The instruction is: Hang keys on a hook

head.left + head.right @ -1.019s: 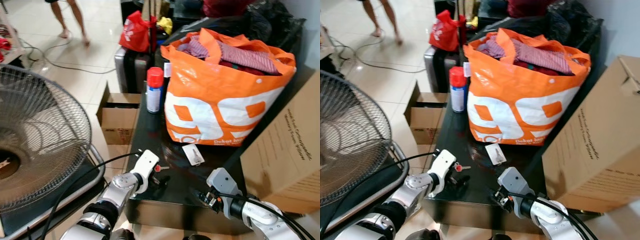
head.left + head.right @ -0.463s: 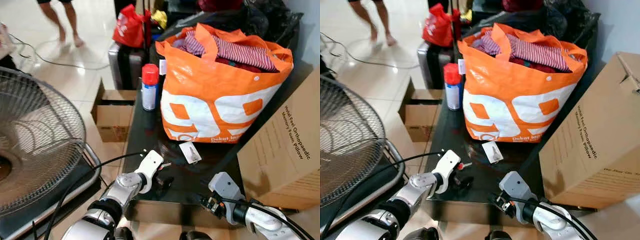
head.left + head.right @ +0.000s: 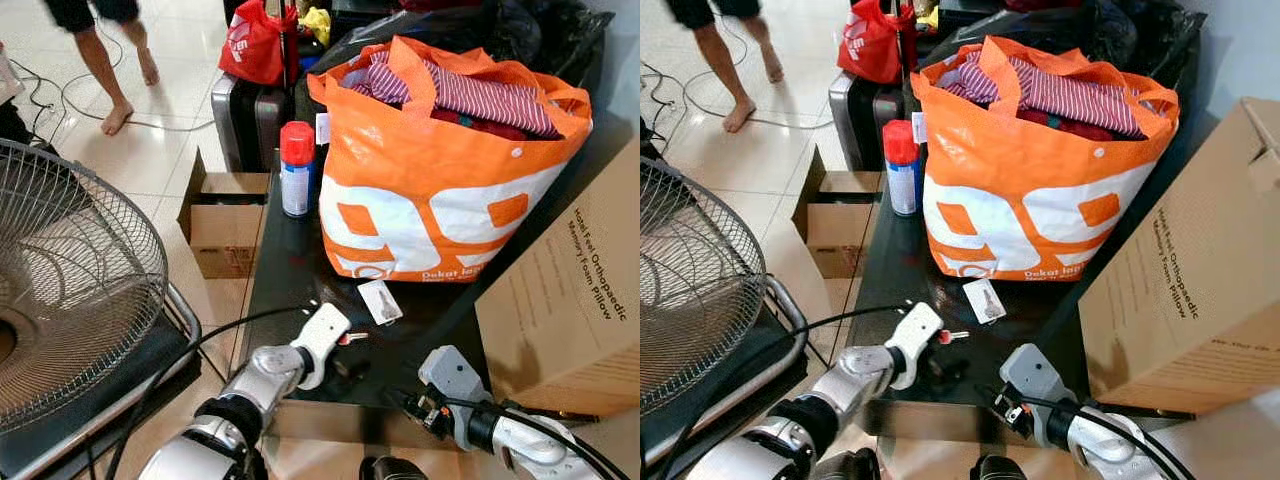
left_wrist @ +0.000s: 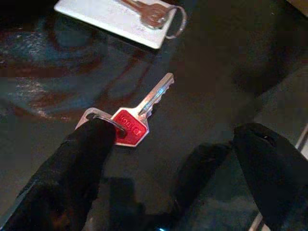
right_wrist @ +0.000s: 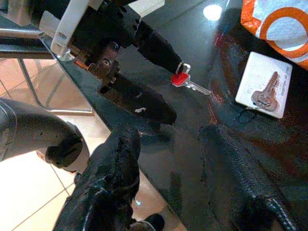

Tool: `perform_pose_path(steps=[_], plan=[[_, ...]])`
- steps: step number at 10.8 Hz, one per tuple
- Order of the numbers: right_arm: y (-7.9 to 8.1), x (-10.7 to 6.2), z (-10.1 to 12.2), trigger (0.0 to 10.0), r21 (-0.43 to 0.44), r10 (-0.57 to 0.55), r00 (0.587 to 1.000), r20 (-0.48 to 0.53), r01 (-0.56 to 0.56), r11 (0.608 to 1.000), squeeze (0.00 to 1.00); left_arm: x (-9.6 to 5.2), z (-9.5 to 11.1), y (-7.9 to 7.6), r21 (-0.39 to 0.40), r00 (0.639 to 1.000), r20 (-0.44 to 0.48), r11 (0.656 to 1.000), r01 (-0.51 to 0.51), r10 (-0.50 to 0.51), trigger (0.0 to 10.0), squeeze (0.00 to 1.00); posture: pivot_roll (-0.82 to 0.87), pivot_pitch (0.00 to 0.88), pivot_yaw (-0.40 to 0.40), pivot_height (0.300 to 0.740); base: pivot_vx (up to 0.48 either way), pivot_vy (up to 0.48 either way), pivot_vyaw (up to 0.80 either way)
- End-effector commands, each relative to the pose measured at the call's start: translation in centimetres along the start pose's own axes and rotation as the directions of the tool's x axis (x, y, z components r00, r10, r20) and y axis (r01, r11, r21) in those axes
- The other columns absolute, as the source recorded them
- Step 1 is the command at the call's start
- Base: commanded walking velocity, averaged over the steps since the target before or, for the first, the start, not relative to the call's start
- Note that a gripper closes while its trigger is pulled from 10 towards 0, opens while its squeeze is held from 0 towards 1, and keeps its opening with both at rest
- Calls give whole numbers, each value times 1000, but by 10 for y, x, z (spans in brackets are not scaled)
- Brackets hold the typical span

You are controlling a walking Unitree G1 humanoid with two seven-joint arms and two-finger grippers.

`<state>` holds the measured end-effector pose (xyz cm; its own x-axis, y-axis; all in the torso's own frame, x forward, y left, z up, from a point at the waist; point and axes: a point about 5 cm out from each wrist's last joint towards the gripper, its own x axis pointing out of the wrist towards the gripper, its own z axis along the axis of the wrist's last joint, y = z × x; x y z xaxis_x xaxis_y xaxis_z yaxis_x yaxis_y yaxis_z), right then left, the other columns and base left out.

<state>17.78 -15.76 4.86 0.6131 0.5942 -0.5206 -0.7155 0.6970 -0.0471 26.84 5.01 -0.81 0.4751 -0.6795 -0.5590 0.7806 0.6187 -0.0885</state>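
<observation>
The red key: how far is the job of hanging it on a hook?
Done: the left hand has reached the red key on the black table, one finger touching its ring. In hand: the grasp; the fingers are open, the key lies flat. Left: lifting, carrying, hanging. No hook is in sight.
</observation>
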Motion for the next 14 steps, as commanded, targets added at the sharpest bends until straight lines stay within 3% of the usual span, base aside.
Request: perform_pose_path(steps=[1,6,8,10,11,14], plan=[[-3,-3,2,10000,-9,-15,1000,-2,15,1000,0,3,-3,-8,17,999,-26,999,41,-41,10000,0,-277,151,4,740,0,0,0],[-9,7,7,10000,-13,-28,999,22,28,1000,0,-1,14,4,36,997,72,999,-14,11,10000,0,-232,110,7,740,0,0,0],[-10,19,12,10000,-24,-14,999,42,15,1000,0,-7,14,2,92,993,110,995,38,-48,10000,0,-204,83,8,740,0,0,0],[-13,29,18,10000,-21,-29,998,61,31,999,0,-19,16,13,118,988,157,993,-26,7,10000,0,-177,64,4,740,0,0,0],[-15,42,19,10000,19,-110,992,59,109,994,0,-44,16,32,157,974,202,978,-136,103,10000,0,-142,45,-7,740,0,0,0],[-10,73,30,10000,62,-140,986,90,135,989,0,-88,2,45,147,938,252,949,-280,238,10000,0,-93,32,-18,740,0,0,0]])
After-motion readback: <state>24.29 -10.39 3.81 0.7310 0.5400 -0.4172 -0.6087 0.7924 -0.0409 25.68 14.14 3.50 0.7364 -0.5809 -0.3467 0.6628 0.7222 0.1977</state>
